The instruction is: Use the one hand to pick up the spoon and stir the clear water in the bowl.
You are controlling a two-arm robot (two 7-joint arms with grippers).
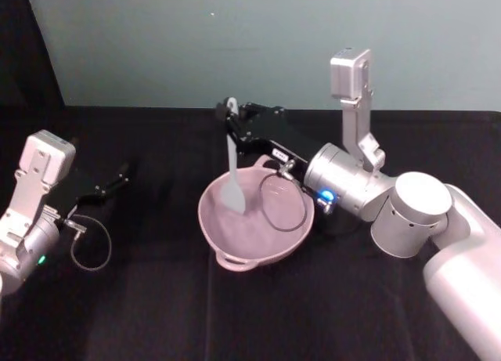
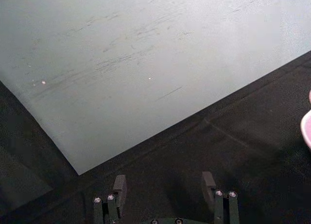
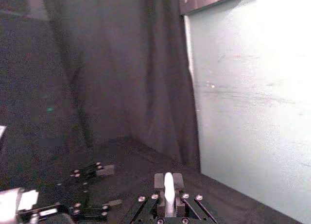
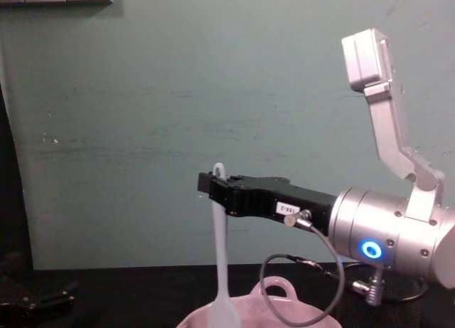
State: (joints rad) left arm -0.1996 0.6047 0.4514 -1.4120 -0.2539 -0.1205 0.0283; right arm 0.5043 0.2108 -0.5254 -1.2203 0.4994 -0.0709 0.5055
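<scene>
My right claw (image 1: pixel 232 114) pinches the spoon (image 1: pixel 233 177) by its handle top, blade down in the bowl (image 1: pixel 270 247) at frame centre. Stirring is in hand; next I'd sweep gentle circles. Left claw (image 1: pixel 117 177), spread, idles at left.

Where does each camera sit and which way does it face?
Head: high, looking down; right gripper holds spoon in bowl, left gripper parked left.
Left wrist: on left arm, facing the wall; its gripper open.
Right wrist: on right arm, facing a curtain; clamped spoon handle.
Chest: low, looking across at wall; right gripper side-on.
Head and chest share right gripper, spoon, bowl.
</scene>
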